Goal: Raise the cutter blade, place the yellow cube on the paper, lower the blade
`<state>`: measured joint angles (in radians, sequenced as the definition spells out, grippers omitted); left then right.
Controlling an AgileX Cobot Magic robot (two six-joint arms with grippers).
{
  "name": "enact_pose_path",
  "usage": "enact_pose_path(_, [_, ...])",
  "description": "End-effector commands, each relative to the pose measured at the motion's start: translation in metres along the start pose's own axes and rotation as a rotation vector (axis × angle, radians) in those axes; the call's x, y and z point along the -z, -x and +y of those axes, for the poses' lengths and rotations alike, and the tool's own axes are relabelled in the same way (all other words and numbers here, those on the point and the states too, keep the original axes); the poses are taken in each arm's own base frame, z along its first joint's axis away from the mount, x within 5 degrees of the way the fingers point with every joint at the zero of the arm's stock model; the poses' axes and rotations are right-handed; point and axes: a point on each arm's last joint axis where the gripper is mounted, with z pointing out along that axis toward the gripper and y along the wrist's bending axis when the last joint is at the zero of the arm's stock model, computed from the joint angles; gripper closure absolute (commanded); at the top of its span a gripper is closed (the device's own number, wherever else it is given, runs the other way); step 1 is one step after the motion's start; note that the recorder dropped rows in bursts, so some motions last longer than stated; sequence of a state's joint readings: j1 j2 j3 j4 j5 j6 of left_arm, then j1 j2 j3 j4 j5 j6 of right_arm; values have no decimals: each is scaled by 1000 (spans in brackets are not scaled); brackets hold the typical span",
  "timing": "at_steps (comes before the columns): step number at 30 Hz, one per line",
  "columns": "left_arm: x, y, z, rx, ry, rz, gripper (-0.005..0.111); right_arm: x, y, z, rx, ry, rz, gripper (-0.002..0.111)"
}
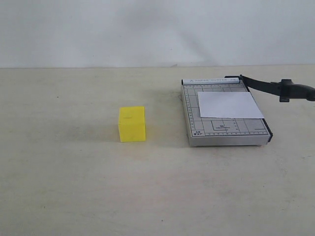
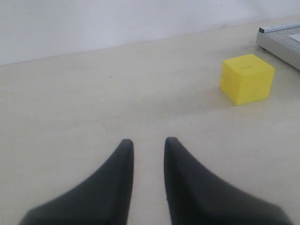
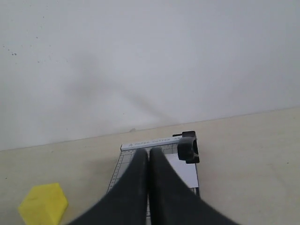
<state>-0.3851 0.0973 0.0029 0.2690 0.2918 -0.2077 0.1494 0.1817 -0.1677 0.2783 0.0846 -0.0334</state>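
Here, paper [image 1: 230,104] on board [image 1: 216,133], yellow cube [image 1: 132,124] apart

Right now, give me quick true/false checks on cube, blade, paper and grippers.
1. The cube sits on the paper. False: it stands on the table, apart from the board.
2. The blade is raised. True.
3. The right gripper holds the blade. False: it is shut on nothing.
4. The left gripper is open and empty. True.
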Motion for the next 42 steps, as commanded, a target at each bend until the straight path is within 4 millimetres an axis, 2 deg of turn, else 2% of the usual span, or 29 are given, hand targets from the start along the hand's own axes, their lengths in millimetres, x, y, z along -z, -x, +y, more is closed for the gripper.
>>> enact_pose_path(1, [0,1,0,-1,-3,-1,84,1,-2,0,-16,1,2,108])
enact_pose_path(8, [0,1,0,-1,-3,-1,84,1,-5,0,-16,2,34,108])
enact_pose_path(14, [0,1,0,-1,-3,-1,84,3,-28,-1,2,6,249,108])
enact_pose_path(21, [0,1,0,-1,-3,-1,84,12,-49,-11,132,5,35,108])
enact_pose_path(23, [0,1,0,-1,-3,-1,84,12,-49,-11,178,1,33,108])
enact_pose_path(42, [0,1,0,-1,-3,-1,84,12,-50,-11,178,2,50,108])
